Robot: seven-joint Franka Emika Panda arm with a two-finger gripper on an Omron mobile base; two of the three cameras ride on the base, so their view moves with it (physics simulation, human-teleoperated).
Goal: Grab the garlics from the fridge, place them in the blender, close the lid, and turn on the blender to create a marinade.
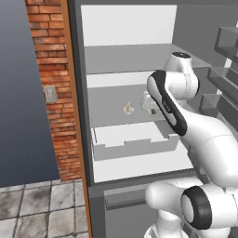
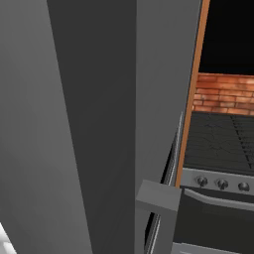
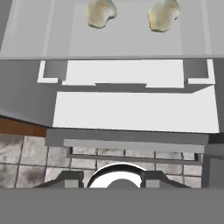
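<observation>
The fridge (image 1: 83, 93) stands open, and my arm reaches onto its middle grey shelf (image 3: 127, 43). Two garlics lie on that shelf: small cream bulbs, one to the left (image 3: 100, 13) and one to the right (image 3: 162, 15) at the top of the hand view. In the left base view one garlic (image 1: 128, 109) sits just left of my gripper (image 1: 151, 108). The gripper (image 3: 113, 179) is open, its fingers apart with nothing between them, and it is short of both bulbs. The blender and the lid are out of view.
A white drawer (image 1: 135, 144) sits under the shelf. Door racks (image 1: 223, 69) jut out on the right. A brick wall (image 1: 46, 69) and tiled floor (image 1: 37, 204) lie left of the fridge. The fridge's grey side (image 2: 99, 124) stands beside a stove (image 2: 218, 149).
</observation>
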